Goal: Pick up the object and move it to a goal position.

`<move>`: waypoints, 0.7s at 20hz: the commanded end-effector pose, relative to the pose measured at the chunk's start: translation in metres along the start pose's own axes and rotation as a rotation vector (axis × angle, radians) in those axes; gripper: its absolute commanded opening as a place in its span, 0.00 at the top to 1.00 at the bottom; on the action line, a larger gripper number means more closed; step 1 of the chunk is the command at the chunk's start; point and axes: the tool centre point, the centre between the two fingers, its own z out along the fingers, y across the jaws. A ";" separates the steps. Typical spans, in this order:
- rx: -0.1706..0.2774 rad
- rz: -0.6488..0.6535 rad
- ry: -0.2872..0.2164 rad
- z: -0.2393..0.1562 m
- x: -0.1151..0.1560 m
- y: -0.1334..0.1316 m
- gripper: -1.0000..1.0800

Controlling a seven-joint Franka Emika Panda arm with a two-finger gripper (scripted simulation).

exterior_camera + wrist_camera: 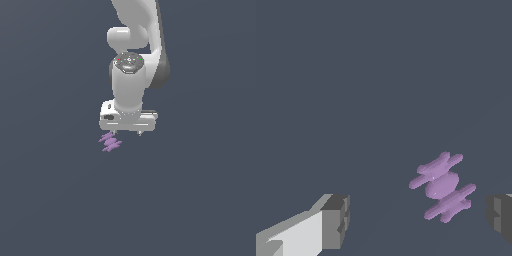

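place: simulated scene, as I see it | evidence: flat dark grey-blue ground (50, 200) everywhere, no walls or furniture, smooth rendered arm (131, 75)

Wrist view: gripper (418, 220) jaws spread wide, one grey fingertip (336, 220) at each side of frame. Light-purple object (442, 186) lies on the dark grey floor (356, 75) between them, nearer one fingertip, touching neither. Its pronged ridges sit tilted.
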 end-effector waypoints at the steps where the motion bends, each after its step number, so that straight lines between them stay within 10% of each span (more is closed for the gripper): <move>1: 0.000 0.000 -0.001 0.000 0.000 0.000 0.04; 14: 0.003 -0.088 0.003 0.024 -0.008 0.019 0.04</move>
